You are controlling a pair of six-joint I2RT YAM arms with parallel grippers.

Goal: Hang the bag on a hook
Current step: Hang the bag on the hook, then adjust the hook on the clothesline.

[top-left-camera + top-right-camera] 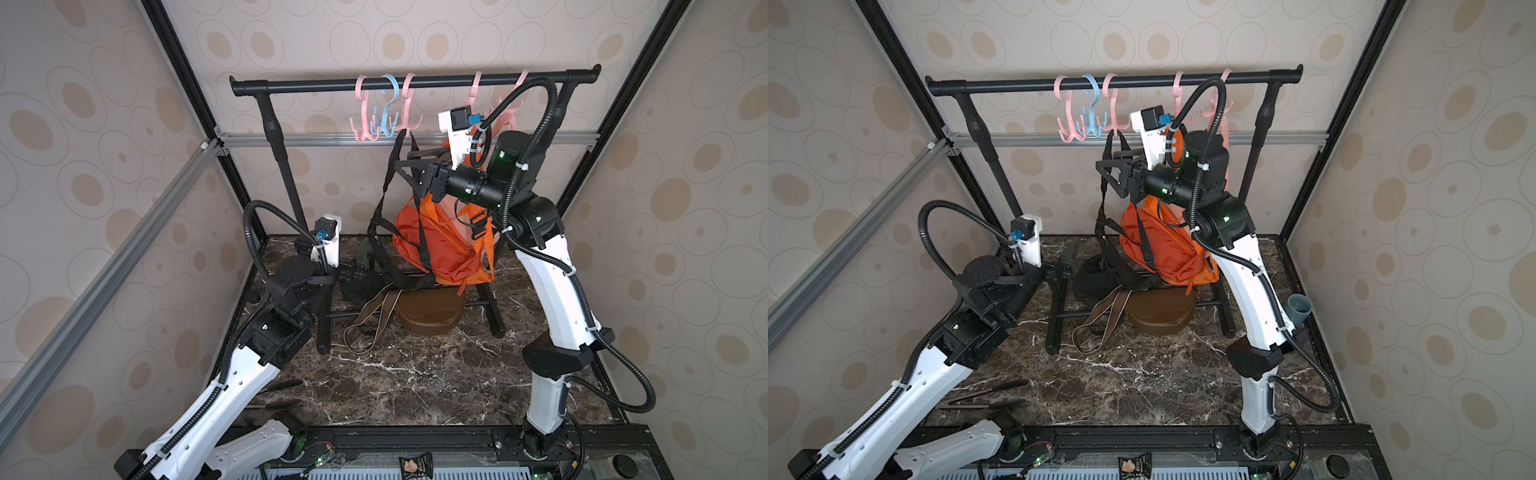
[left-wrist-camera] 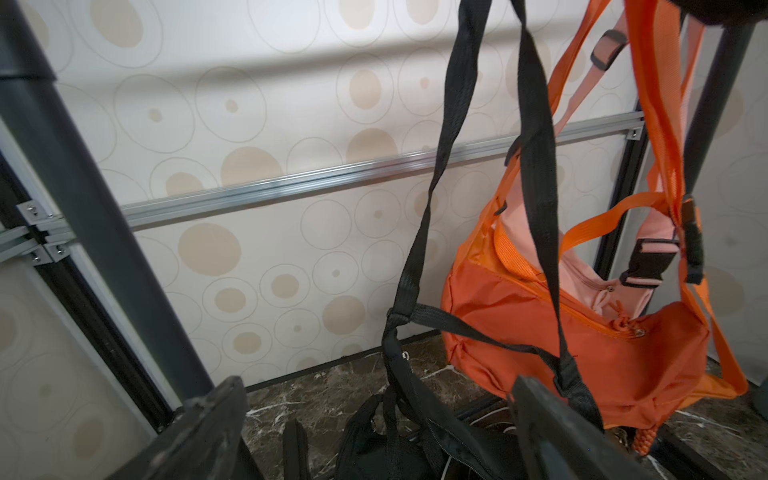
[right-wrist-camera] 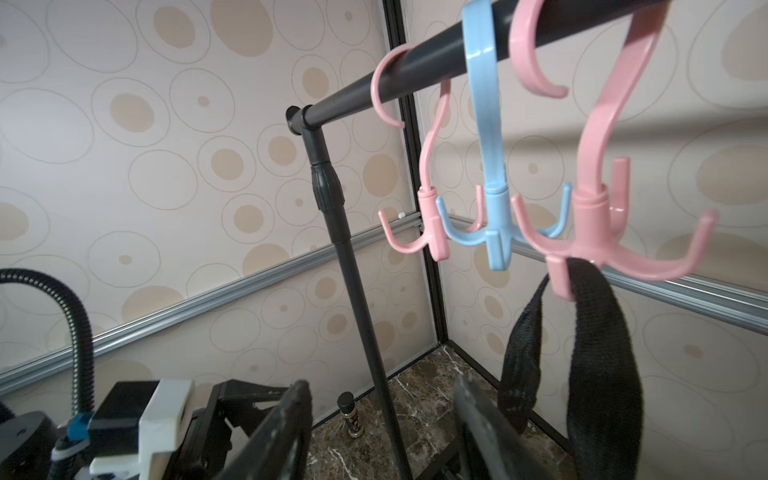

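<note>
The black bag [image 1: 365, 286] rests low at the rack's foot, and its long black strap [image 1: 390, 166] runs up to a pink hook [image 1: 409, 120] on the rail. In the right wrist view the strap [image 3: 598, 332] is looped over a prong of that pink hook [image 3: 590, 232]. My right gripper [image 1: 405, 164] is up beside the strap, open, with the strap outside its fingers [image 3: 478, 411]. My left gripper [image 1: 349, 270] is down by the bag, wide open and holding nothing [image 2: 378, 386]; the bag's body [image 2: 374, 449] lies just past it.
An orange bag [image 1: 440, 241] hangs further right on the black rack [image 1: 415, 83], behind my right arm. A brown bag [image 1: 428, 316] with a tan strap lies on the marble floor. Another pink hook and a blue hook [image 3: 494, 199] hang empty. A small bottle [image 3: 348, 415] stands by the wall.
</note>
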